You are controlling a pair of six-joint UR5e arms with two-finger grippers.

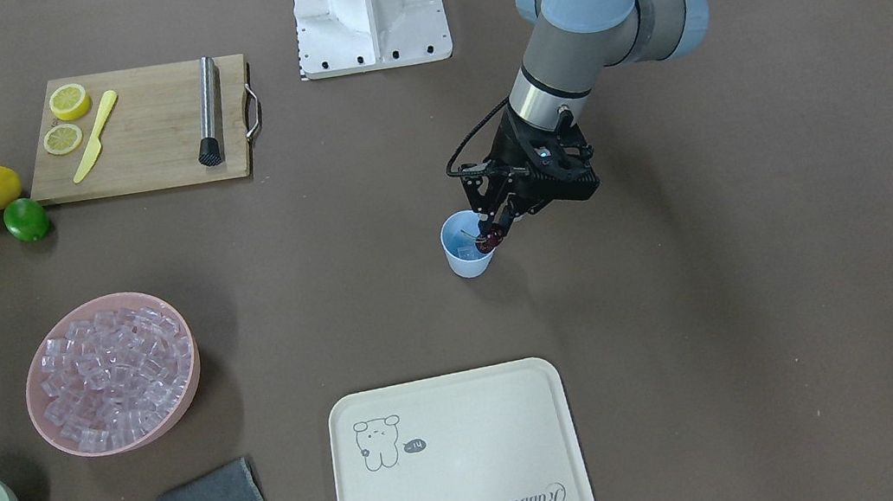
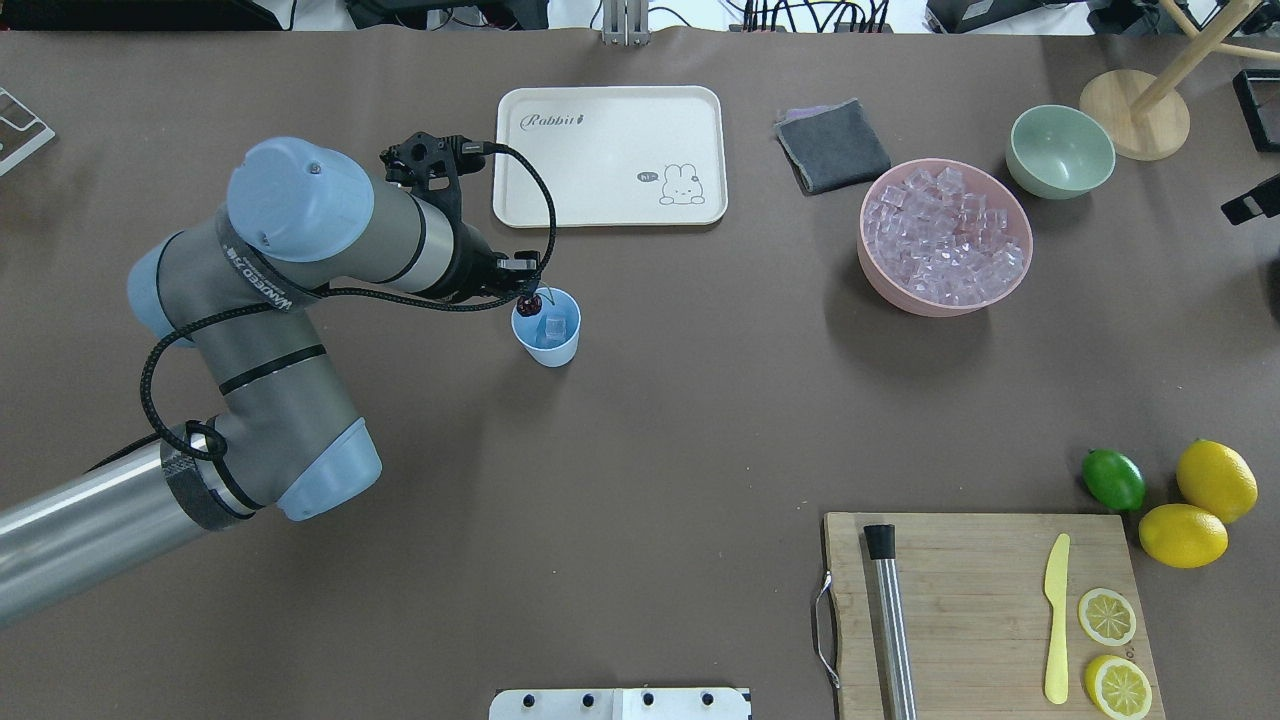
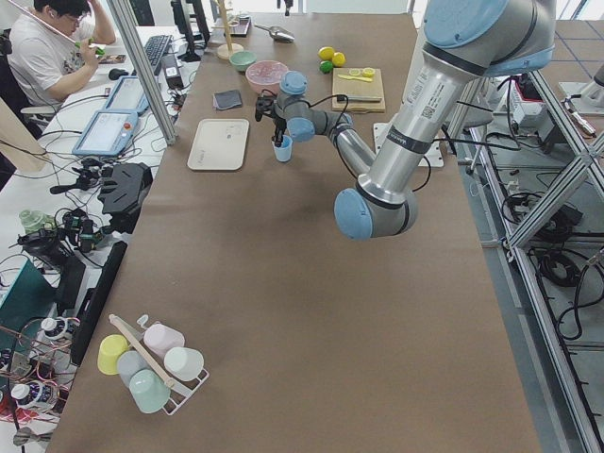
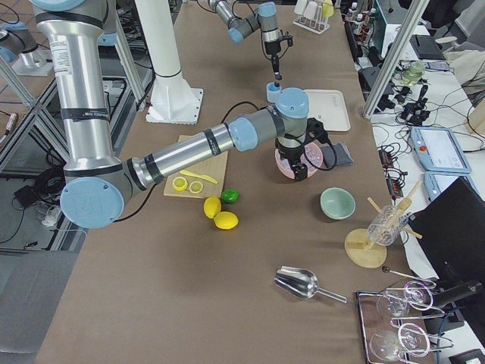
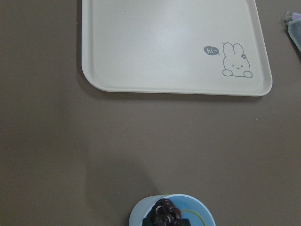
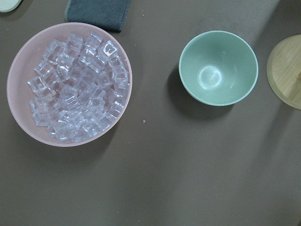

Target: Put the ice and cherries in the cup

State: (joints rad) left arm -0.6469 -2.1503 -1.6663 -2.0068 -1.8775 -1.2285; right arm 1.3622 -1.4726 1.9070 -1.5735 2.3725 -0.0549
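The light-blue cup [image 1: 466, 265] stands in the middle of the table, also in the overhead view [image 2: 550, 352]. One ice cube [image 2: 556, 326] lies inside it. My left gripper [image 1: 495, 226] is opening to let go of the dark cherries [image 1: 490, 238] right at the cup's mouth [image 2: 530, 301]. In the left wrist view the cherries [image 5: 164, 213] hang over the cup's mouth [image 5: 200, 215]. More ice [image 1: 113, 367] fills the pink bowl [image 6: 19, 70]. My right gripper [image 4: 299, 168] shows only in the exterior right view, above the pink bowl; it is wide open.
A cream tray [image 2: 610, 155] lies beyond the cup. A grey cloth [image 2: 833, 146] and a green bowl [image 2: 1060, 152] flank the pink bowl. A cutting board [image 2: 985, 610] carries a muddler, a yellow knife and lemon slices; two lemons and a lime [image 2: 1113, 479] lie beside it.
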